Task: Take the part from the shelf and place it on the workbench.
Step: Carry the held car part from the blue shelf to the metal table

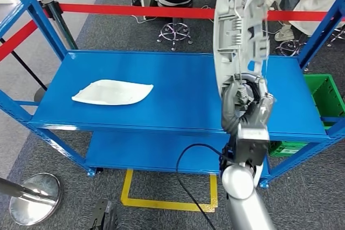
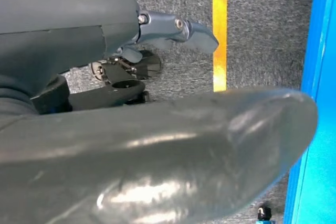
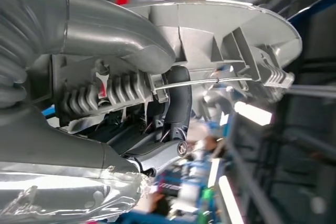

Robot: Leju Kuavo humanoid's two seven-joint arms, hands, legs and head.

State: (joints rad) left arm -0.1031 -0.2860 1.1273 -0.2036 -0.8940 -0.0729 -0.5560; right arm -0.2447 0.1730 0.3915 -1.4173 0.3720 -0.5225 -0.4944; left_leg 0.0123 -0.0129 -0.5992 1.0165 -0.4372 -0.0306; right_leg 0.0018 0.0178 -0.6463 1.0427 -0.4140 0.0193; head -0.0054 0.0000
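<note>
Nearest you, the right robot hand [image 1: 244,106] grips the lower end of the grey part [image 1: 240,30], holding it upright above the right side of the blue bench [image 1: 183,90]; in the right wrist view its fingers [image 3: 178,103] wrap the ribbed underside of the part [image 3: 222,30]. Your left robot hand [image 2: 158,145] hangs over the grey carpet by a yellow floor marking [image 2: 219,35], with one finger [image 2: 178,27] extended and nothing in it. On the bench's left side lies a white part [image 1: 113,91], flat. To the right, past the bench's end, stands a green crate [image 1: 325,95]; you cannot tell its contents. Beyond runs a red barrier tape [image 1: 134,10], with seated people behind it.
</note>
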